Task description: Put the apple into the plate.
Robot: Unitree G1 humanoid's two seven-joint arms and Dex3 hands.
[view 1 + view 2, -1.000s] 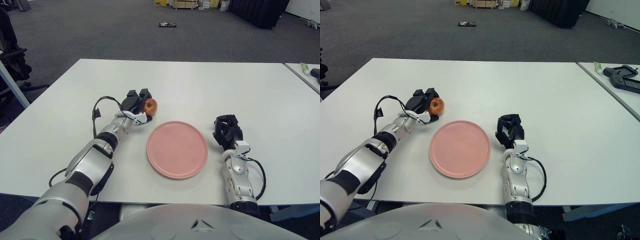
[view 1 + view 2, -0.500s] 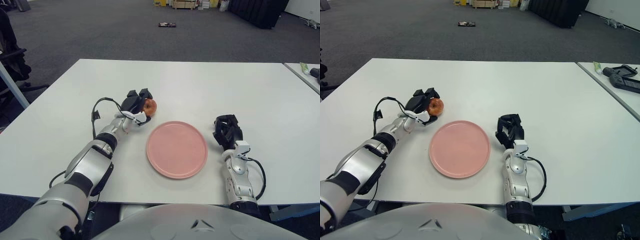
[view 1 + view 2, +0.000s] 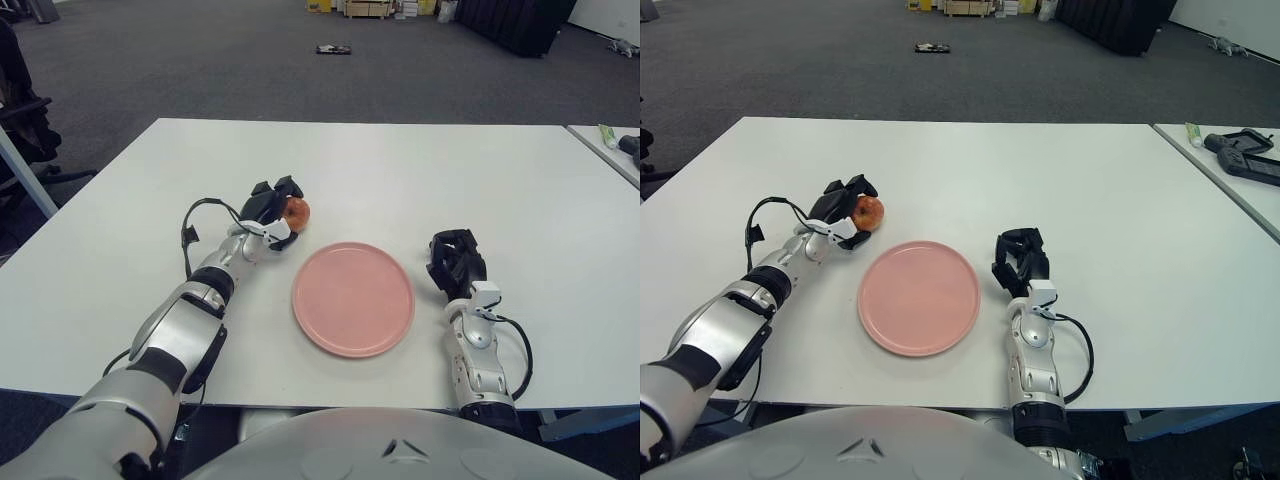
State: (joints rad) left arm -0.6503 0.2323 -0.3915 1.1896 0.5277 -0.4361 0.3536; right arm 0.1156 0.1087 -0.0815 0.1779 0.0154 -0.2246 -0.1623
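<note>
We see the pink plate (image 3: 353, 298) bare near the counter's (image 3: 400, 170) front edge. Our left hand (image 3: 268, 212) wraps its fingers (image 3: 281, 190) around the apple (image 3: 295, 210) just beyond the plate's left rim. Our right hand (image 3: 455, 262) shows right of the plate, fingers curled, holding nothing.

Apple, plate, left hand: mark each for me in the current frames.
apple (image 3: 297, 210), left eye view, on its red skin.
plate (image 3: 353, 299), left eye view, on its bare pink centre.
left hand (image 3: 843, 208), right eye view, on the black fingers wrapped around the apple.
</note>
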